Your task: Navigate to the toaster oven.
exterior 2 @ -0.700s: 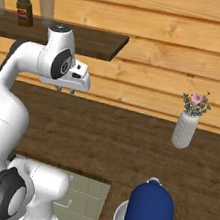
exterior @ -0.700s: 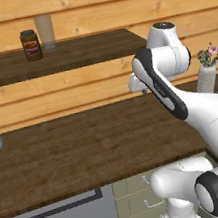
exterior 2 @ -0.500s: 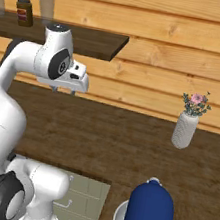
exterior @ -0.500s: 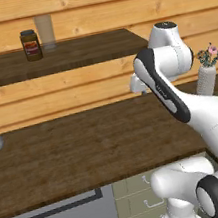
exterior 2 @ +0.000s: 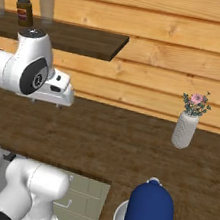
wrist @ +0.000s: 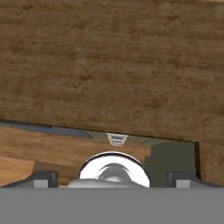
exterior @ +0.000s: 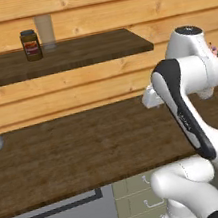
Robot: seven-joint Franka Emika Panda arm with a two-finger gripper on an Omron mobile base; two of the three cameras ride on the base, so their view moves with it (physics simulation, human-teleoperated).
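Toaster oven not in sight from where we stand. We face dark wood tabletop (exterior: 77,147), shelf (exterior: 71,54) with jar (exterior: 31,45), vase (exterior 2: 185,129) to right. Tool (wrist: 111,178) tucked over tabletop edge, holds nothing; opening: cannot tell. We advise driving base along tabletop, arm kept folded, scanning for wide black box.

Scene stayed put in both base views: only arm moved.
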